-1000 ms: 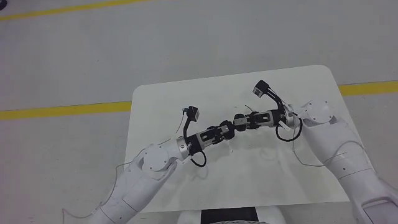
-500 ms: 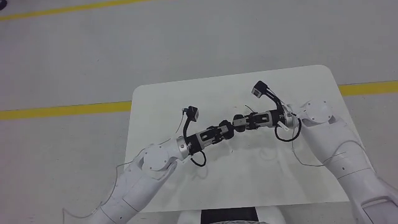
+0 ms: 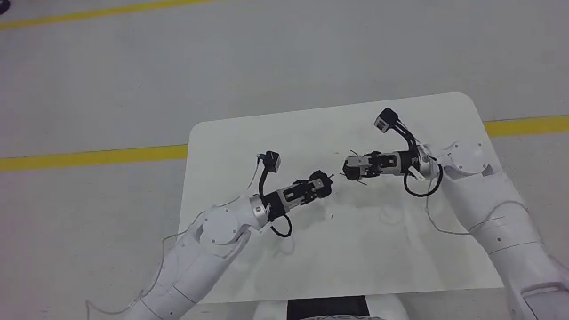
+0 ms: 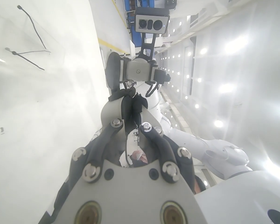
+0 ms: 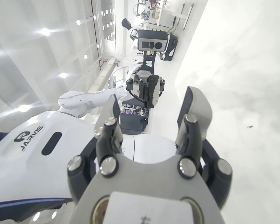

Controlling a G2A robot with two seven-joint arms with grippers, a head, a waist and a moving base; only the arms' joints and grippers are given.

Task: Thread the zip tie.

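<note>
Above the middle of the table (image 3: 249, 151) the two arms face each other tip to tip, but no longer in contact. A second ago, and half a second ago, the grippers met over the tabletop. Now the right gripper (image 3: 349, 170) has drawn back toward its own side, leaving a small gap, and its fingers (image 5: 196, 103) stand spread with nothing between them. The left gripper (image 3: 322, 182) holds its place, fingers (image 4: 109, 113) pressed together on a dark strip that I take to be the zip tie (image 4: 121, 93), which juts from the tips toward the other arm. Three loose ties (image 4: 33, 27) lie on the table farther off. The release suggests the right arm has finished a feed or a pull and is backing off to regrip. Whether the tail has passed through the head is too small to tell.
</note>
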